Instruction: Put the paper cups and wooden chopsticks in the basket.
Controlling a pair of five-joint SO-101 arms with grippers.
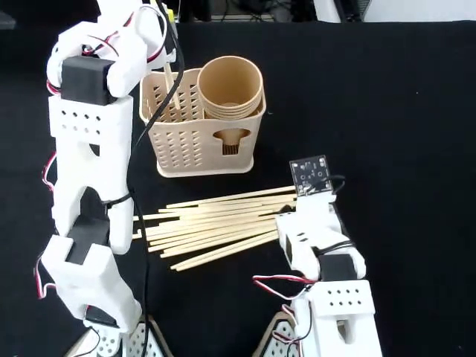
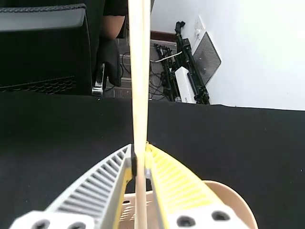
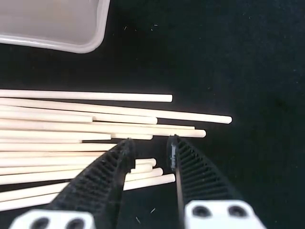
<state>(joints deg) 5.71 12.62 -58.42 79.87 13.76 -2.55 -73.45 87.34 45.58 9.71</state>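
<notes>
A beige perforated basket (image 1: pixel 199 141) stands at the back of the black table, with a stack of paper cups (image 1: pixel 230 85) inside its right part. My left gripper (image 2: pixel 139 149) is above the basket's left part, shut on one wooden chopstick (image 2: pixel 138 71) that stands upright with its lower end (image 1: pixel 168 80) inside the basket. Several wooden chopsticks (image 1: pixel 216 223) lie in a loose pile in front of the basket. My right gripper (image 3: pixel 150 141) hovers open just above the right-hand ends of that pile (image 3: pixel 95 129), with nothing between its fingers.
The left arm's white links (image 1: pixel 85 149) rise along the table's left side, beside the pile. The right arm's base (image 1: pixel 338 305) sits at the front right. A corner of the basket (image 3: pixel 57 24) lies beyond the pile. The table's right half is bare black cloth (image 1: pixel 401 149).
</notes>
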